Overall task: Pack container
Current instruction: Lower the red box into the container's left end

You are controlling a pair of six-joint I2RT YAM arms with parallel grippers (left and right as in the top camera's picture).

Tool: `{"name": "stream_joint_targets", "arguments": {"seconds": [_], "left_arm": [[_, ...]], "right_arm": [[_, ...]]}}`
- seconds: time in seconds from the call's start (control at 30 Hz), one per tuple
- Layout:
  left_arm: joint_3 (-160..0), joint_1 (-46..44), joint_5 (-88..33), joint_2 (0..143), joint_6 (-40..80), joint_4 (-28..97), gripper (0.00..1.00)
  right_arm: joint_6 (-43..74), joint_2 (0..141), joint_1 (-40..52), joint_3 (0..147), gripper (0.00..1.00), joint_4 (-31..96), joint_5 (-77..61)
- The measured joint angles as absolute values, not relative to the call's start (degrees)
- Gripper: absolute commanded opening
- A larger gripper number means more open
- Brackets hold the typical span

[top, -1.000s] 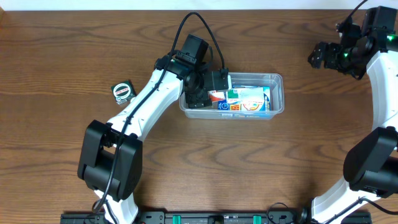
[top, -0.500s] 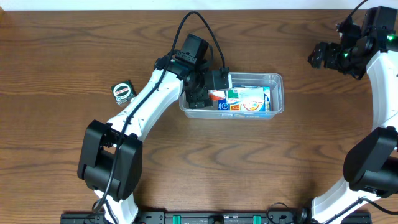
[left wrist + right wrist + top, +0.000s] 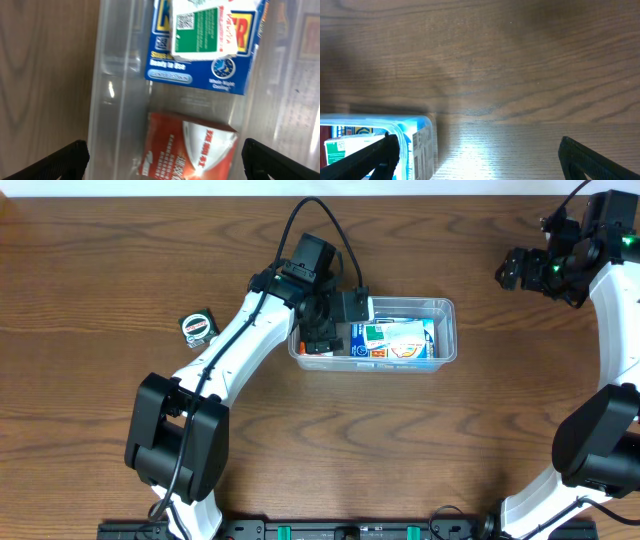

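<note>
The container [image 3: 449,332], a clear plastic tub, stands at mid-table. It holds a blue-and-white carton [image 3: 408,342] with a green-and-white packet [image 3: 374,333] on top. My left gripper [image 3: 320,332] hangs over the tub's left end. In the left wrist view the left gripper [image 3: 165,162] is open wide, with a red packet [image 3: 200,147] lying on the tub's floor between the fingers, apart from both. The tub wall [image 3: 112,100], the carton [image 3: 200,65] and the green packet [image 3: 202,30] show there too. My right gripper [image 3: 513,270] is open and empty, above the table at the far right.
A small green-and-white packet [image 3: 198,327] lies on the wood table left of the left arm. The right wrist view shows the right gripper [image 3: 485,160] over bare wood, with the tub's end [image 3: 370,119] and the carton [image 3: 417,145] at lower left.
The red-and-white packet that showed by the left gripper's fingers above the tub's left part now lies lower, at the tub's left end. The right arm has not moved.
</note>
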State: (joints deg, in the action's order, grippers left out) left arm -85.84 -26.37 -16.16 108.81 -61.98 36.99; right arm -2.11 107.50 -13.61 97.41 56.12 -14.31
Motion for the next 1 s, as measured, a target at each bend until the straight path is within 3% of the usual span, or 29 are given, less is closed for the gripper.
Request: {"name": "stream_joint_targets", "arguments": {"seconds": [0.2,0.4,0.6,0.73,1.0], "left_arm": [[-85.84,-26.37,-16.14,108.81,-61.17,32.95,0.98],[-85.84,-26.37,-16.16,108.57,-50.98,29.95,0.98],[-85.84,-26.37,-12.34,105.10,-27.99,30.87,0.98],[-85.97,-26.37,-7.51,100.36,-8.97,39.53,0.98],[-86.04,-27.55,-7.09,97.54,6.55,45.36,0.98]], "right_arm": [[-2.09,107.50,-13.61,97.41,0.99,56.12,-14.33],[-2.09,107.50,-13.61,97.41,0.99,56.12,-14.31],[-2.11,107.50,-13.61,97.41,0.99,56.10,-14.31],[-2.09,107.50,-13.61,97.41,0.99,56.07,-14.28],[-2.09,107.50,-13.61,97.41,0.99,56.12,-14.31]]}}
